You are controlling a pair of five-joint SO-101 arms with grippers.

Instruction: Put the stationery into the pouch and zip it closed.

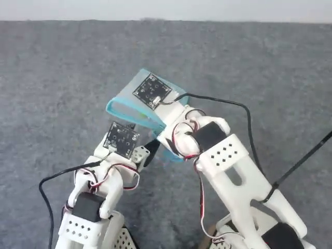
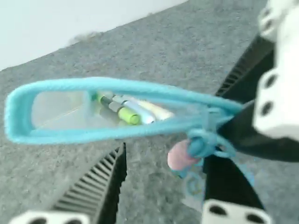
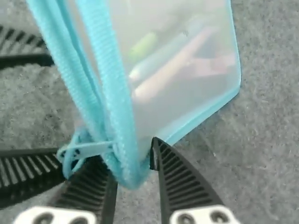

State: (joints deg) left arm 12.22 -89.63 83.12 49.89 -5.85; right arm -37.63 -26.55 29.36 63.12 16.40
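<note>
Nothing here can be read as writing, a label, a brand, a number or a sign, whether on the translucent plastic pouch with light-blue zip edging (image 1: pixel 132 115), the pens and markers (image 2: pixel 128 111) inside it, or the white plastic arm housings (image 1: pixel 233 174).

A worktop (image 1: pixel 57 72) covered in grey, felt-like cloth runs back to a plain pale wall (image 1: pixel 166 9) at its far edge. The light is soft and even, casting only faint shadows.
</note>
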